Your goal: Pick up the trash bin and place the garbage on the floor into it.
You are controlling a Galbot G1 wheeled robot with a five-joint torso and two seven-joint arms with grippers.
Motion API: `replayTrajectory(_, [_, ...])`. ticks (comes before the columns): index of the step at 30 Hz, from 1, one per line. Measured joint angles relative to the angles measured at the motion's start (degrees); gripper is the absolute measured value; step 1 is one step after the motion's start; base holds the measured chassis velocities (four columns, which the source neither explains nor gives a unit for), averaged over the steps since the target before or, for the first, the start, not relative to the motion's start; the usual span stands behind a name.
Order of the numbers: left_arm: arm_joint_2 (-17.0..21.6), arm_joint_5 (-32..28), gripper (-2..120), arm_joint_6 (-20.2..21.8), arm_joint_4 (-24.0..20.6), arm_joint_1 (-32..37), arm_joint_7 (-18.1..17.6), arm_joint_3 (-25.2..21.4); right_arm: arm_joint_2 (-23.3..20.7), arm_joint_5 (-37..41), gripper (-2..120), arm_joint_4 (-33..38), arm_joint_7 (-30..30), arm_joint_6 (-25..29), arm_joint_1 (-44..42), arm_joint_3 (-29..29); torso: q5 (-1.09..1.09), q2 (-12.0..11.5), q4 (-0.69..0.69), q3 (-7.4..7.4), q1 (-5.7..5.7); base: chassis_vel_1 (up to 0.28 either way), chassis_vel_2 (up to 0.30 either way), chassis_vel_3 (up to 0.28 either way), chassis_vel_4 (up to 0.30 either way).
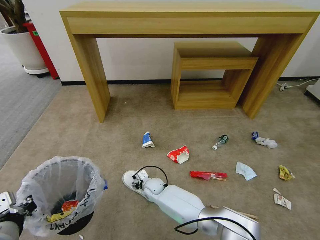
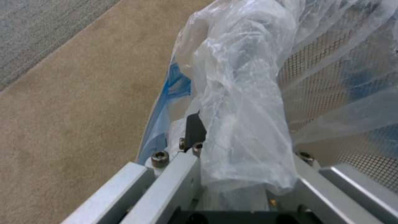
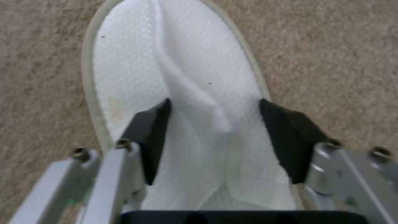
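Note:
The trash bin (image 1: 60,193), black with a whitish bag and red and yellow wrappers inside, hangs at the lower left. My left gripper (image 1: 23,205) (image 2: 248,146) is shut on its bag-covered rim. On the beige floor (image 1: 100,143) a white slipper (image 1: 128,180) (image 3: 174,62) lies under my right gripper (image 1: 136,181) (image 3: 215,137). That gripper is open, its black pads (image 3: 151,137) set either side of a raised fold in the slipper's upper. More garbage lies beyond: a blue-white wrapper (image 1: 147,140), a red-white paper bowl (image 1: 178,154), a bottle (image 1: 220,141), a red wrapper with sticks (image 1: 208,175), a face mask (image 1: 245,171).
A tissue (image 1: 266,142), a yellow wrapper (image 1: 285,172) and a white packet (image 1: 282,201) lie at the right. A wooden desk (image 1: 186,20) with a low wooden stool (image 1: 206,76) under it stands against the wall. Grey carpet (image 1: 16,100) and a plant pot (image 1: 23,46) are at the left.

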Motion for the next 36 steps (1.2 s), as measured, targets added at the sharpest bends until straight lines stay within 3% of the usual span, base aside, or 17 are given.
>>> replayTrajectory(15, [0.2,0.6,1,-0.5,-0.4,0.2,0.0,-0.3,-2.5,2.3,0,3.8,1.0,-0.1,0.9,2.0,-0.02,0.0,-0.01,0.0,0.0,0.0,0.0,0.0,0.0])
replayTrajectory(22, [0.1,0.1,1,0.0,-0.8,0.3,0.1,0.0,-5.1,4.3,0,9.6,1.5,-0.2,1.1,5.2,0.0,0.0,0.01,0.0,0.0,0.0,0.0,0.0,0.0])
replayTrajectory(27, [0.1,-0.7,1,0.3,-0.9,0.2,0.7,0.6,-10.0,5.3,0,20.3,1.1,1.2,0.9,10.5,-0.01,0.0,-0.01,0.0,0.0,0.0,0.0,0.0,0.0])
replayTrajectory(36, [0.2,-2.5,1,0.3,-0.3,-1.0,3.3,1.6,-18.1,10.3,0,39.7,-14.5,18.5,-3.0,20.7,0.0,0.0,-0.02,0.0,0.0,0.0,0.0,0.0,0.0])
